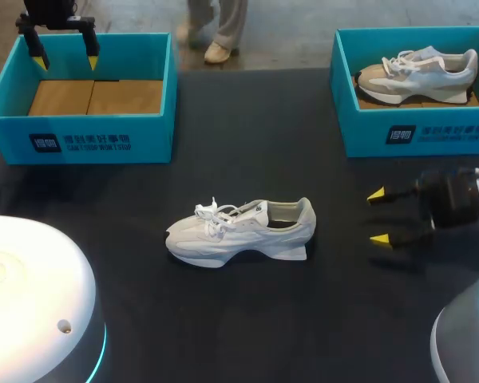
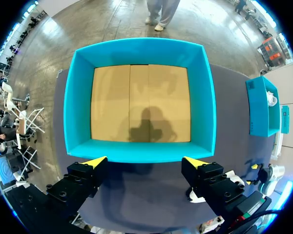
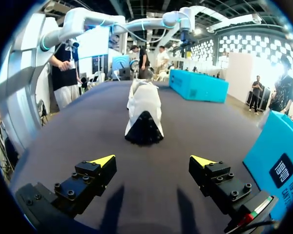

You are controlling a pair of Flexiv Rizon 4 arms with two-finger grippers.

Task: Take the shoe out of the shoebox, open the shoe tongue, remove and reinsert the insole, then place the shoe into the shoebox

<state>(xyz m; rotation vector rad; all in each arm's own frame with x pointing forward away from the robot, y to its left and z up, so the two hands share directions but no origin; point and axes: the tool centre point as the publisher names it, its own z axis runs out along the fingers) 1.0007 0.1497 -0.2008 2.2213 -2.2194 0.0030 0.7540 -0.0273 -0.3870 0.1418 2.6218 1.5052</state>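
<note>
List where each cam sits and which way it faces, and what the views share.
Head view: fixed above and behind, looking down on the table; left hand above the empty shoebox, right hand off the loose shoe's heel end.
Left wrist view: on the left wrist, facing down into the empty shoebox; own hand shows, open.
Right wrist view: on the right wrist, facing along the table at the loose shoe's heel; own hand shows, open.
Shared: head and right wrist see the loose shoe; head and left wrist, the empty shoebox.
</note>
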